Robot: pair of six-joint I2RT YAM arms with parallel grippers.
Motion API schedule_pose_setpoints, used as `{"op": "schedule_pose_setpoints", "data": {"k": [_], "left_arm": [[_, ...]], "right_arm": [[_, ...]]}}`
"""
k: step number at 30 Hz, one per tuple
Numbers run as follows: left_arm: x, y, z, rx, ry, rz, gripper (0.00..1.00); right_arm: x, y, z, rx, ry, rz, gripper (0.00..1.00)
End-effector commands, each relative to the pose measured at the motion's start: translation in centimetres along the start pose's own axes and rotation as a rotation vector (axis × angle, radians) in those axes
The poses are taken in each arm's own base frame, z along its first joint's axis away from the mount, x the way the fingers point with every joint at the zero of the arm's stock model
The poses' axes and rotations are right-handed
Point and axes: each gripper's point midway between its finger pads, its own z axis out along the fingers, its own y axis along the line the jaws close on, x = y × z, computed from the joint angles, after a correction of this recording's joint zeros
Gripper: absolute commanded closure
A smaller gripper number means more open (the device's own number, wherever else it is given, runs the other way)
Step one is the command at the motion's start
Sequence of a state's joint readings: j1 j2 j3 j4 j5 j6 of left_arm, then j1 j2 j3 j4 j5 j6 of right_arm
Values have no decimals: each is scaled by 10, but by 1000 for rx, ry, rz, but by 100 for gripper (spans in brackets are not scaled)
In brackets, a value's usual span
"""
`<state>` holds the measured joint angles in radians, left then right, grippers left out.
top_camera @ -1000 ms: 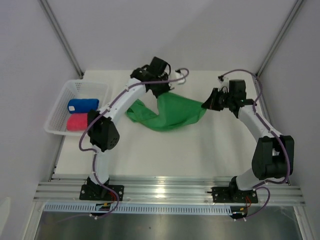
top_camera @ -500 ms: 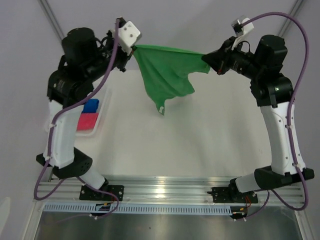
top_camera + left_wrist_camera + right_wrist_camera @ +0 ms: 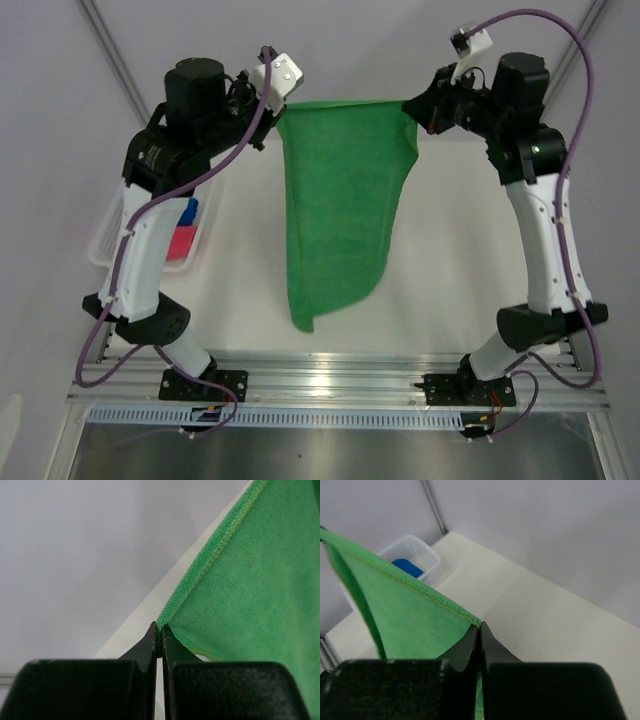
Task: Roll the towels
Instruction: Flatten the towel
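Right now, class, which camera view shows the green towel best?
The top external view: the whole green towel hangs spread, top edge to lower tip. The left wrist view shows only one hemmed corner pinched in its jaws; the right wrist view, the other corner.

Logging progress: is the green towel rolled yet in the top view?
No, the green towel hangs unrolled, its top edge stretched between the left gripper and the right gripper.
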<state>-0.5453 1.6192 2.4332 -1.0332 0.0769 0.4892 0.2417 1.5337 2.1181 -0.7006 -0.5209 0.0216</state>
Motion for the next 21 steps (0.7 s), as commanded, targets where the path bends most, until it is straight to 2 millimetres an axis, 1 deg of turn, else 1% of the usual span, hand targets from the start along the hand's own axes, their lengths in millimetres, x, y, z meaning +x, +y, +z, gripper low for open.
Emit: {"op": "schedule_pose_setpoints", "data": {"k": [1, 2, 3, 4, 5, 6, 7, 8, 9, 10, 11, 12, 13, 14, 17, 18, 19, 21], "left_arm": [[19, 39, 23, -154, 66, 6, 99], [20, 46, 28, -178, 64, 6, 99], [14, 58, 33, -221, 39, 7, 99], [17, 68, 39, -250, 42, 5, 99], [20, 74, 51, -268, 43, 2, 99], [17, 88, 57, -313, 18, 5, 99], [16, 96, 62, -338, 9, 13, 99], [21, 102, 75, -355, 10, 18, 99], [14, 118, 78, -410, -28, 21, 99], [14, 125, 82, -435, -38, 25, 99], [14, 133, 90, -457, -49, 39, 99], [1, 145, 85, -506, -95, 47, 99], [-5, 151, 84, -527, -110, 70, 99], [-18, 156, 77, -551, -151, 81, 99], [-36, 163, 68, -580, -207, 121, 99], [-37, 165, 68, -588, -211, 128, 99], [-39, 167, 67, -596, -215, 145, 99], [-36, 170, 69, -599, -210, 149, 99]], "right_arm": [[-12, -56, 23, 177, -23, -19, 100], [-14, -62, 32, 184, -27, -21, 100], [-19, -68, 41, 188, -48, -31, 100], [-8, -87, 64, 210, -32, -22, 100], [-23, -92, 68, 219, -78, -43, 100], [-35, -99, 75, 230, -131, -49, 100], [-27, -119, 93, 278, -135, -35, 100], [-44, -122, 93, 295, -190, -52, 100], [-58, -129, 96, 317, -253, -72, 100], [-58, -144, 102, 369, -279, -57, 100], [-67, -149, 100, 388, -318, -60, 100], [-85, -154, 94, 406, -390, -70, 100], [-95, -161, 88, 445, -432, -63, 100], [-110, -161, 81, 459, -486, -85, 100], [-131, -160, 68, 510, -557, -167, 100], [-136, -160, 66, 516, -573, -171, 100], [-138, -161, 65, 528, -571, -215, 100], [-137, -162, 66, 534, -563, -244, 100]]}}
